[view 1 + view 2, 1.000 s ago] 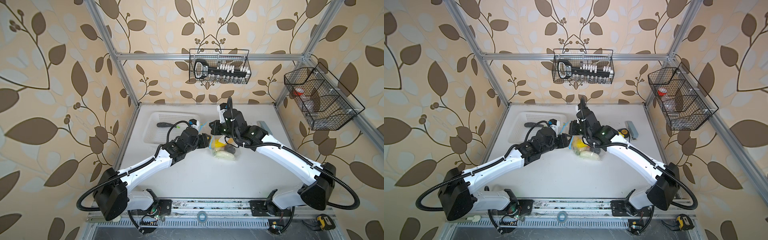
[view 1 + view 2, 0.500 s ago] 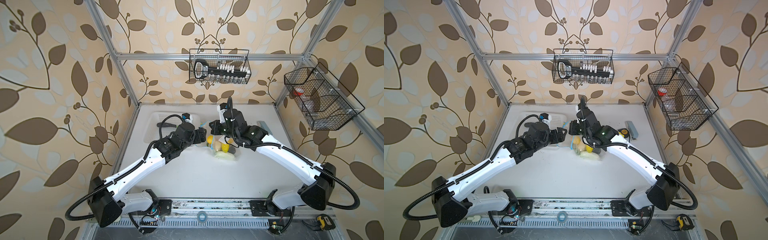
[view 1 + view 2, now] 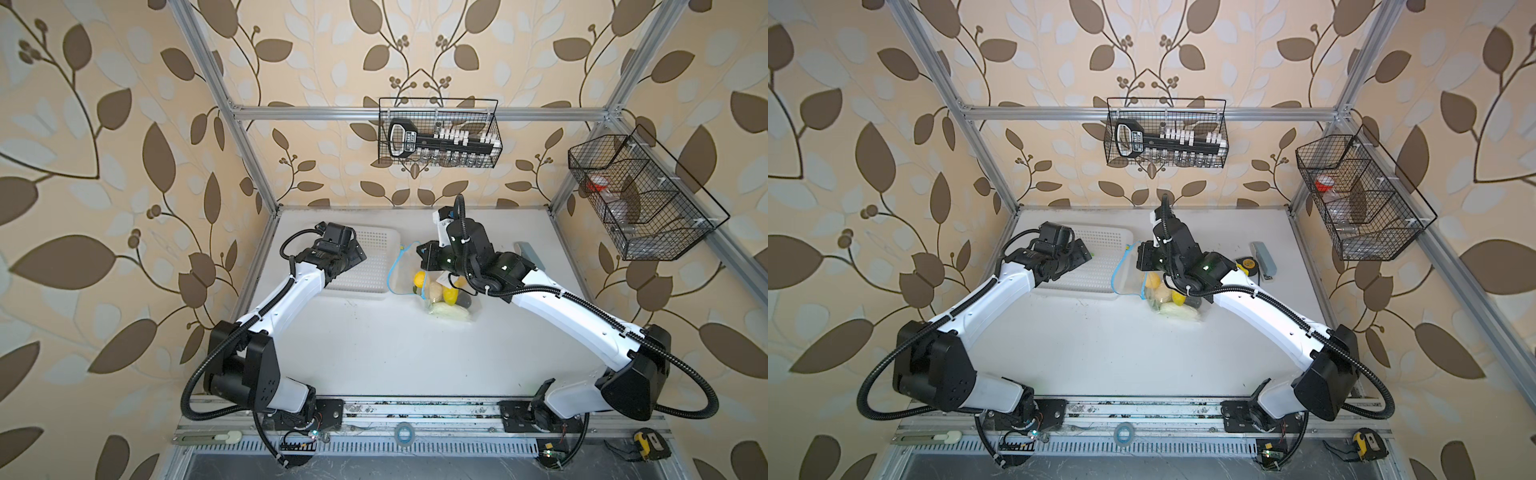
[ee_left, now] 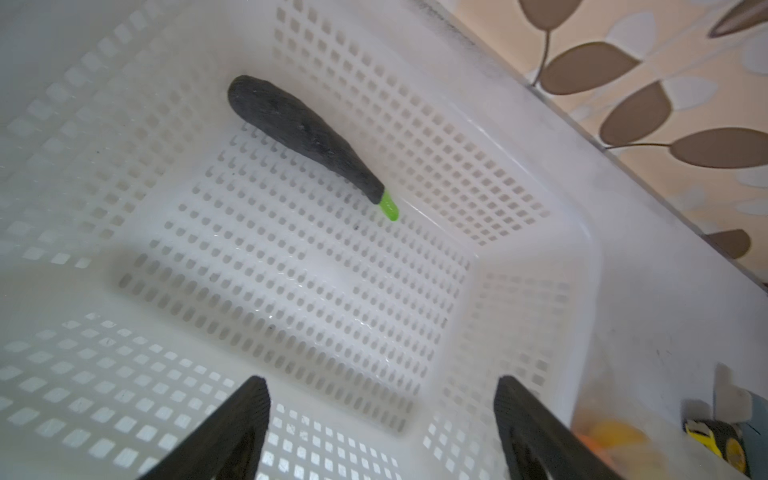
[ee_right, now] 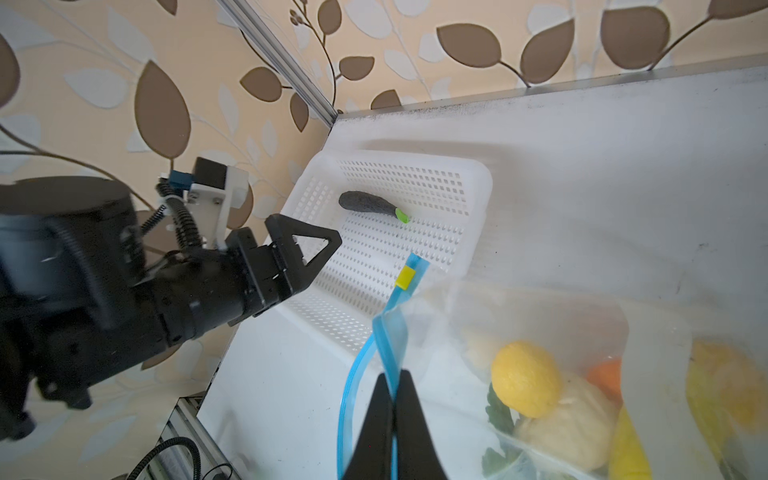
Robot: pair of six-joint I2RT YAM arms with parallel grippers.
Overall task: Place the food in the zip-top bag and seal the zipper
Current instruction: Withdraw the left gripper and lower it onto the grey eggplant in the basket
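Mid-frame in a top view, the zip-top bag (image 3: 405, 276) sits on the desk (image 3: 374, 353) beside the white basket (image 3: 374, 257). The left wrist view shows the left gripper (image 4: 381, 382), jaws wide apart, over the dark eggplant (image 4: 303, 133) lying in the basket. The right wrist view shows the right gripper (image 5: 392, 378) pinching the blue zipper (image 5: 388, 332), with food (image 5: 525, 378) inside the bag.
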